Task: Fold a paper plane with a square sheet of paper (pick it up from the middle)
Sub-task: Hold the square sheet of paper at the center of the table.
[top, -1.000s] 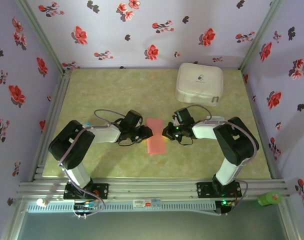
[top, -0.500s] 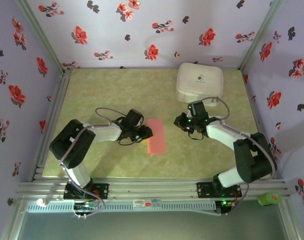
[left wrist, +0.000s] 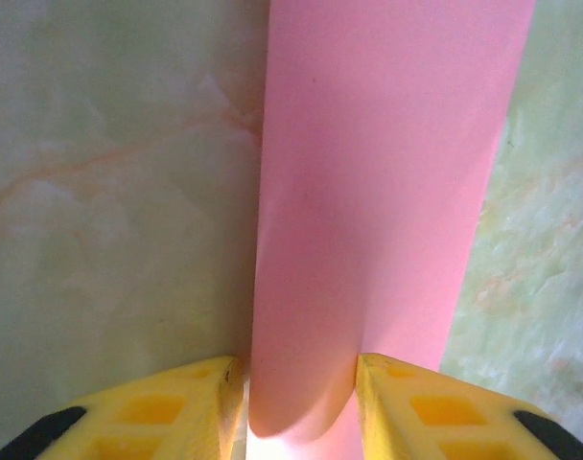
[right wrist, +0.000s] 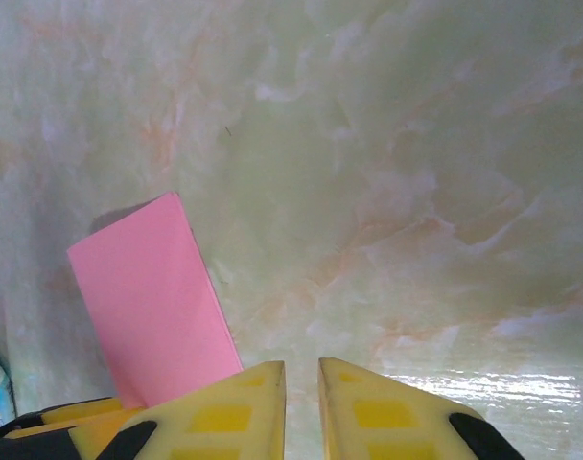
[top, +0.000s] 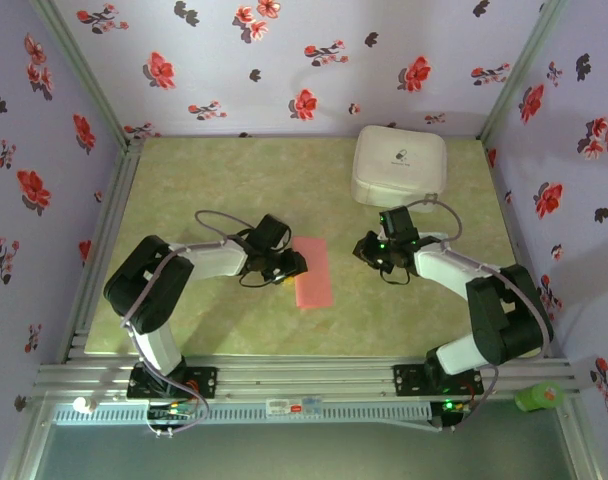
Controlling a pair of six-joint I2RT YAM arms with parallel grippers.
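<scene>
Rail (top: pixel 304 372): aluminium, across the near edge, with the arm bases (top: pixel 169 380) bolted on.
Green item (top: pixel 539 397): by the rail's right end; too small to name.
Table (top: pixel 214 180): pale green marbled top, running from the rail back to the walls.
Left gripper (top: pixel 292 265): low over the table, right at the left long edge of the paper (top: pixel 313 273). Seen from its wrist, yellow fingers (left wrist: pixel 167 412) spread apart with the paper's end in the gap. Unclenched, no clamp on the sheet to be seen.
Paper: salmon-pink, plain, lying flat as a narrow rectangle near the table's middle. Long side near to far with a slight tilt, between the two grippers.
Right gripper (top: pixel 367 248): right of the paper and apart from it, over bare table. Seen from its wrist, yellow fingertips (right wrist: pixel 234 407) almost together, thin slit between them, nothing held.
White case (top: pixel 399 167): rounded square with a small dark mark on top, at the far right of the table, well apart from the paper.
Walls (top: pixel 284 60): lilac with red and dark flowers, on three sides.
</scene>
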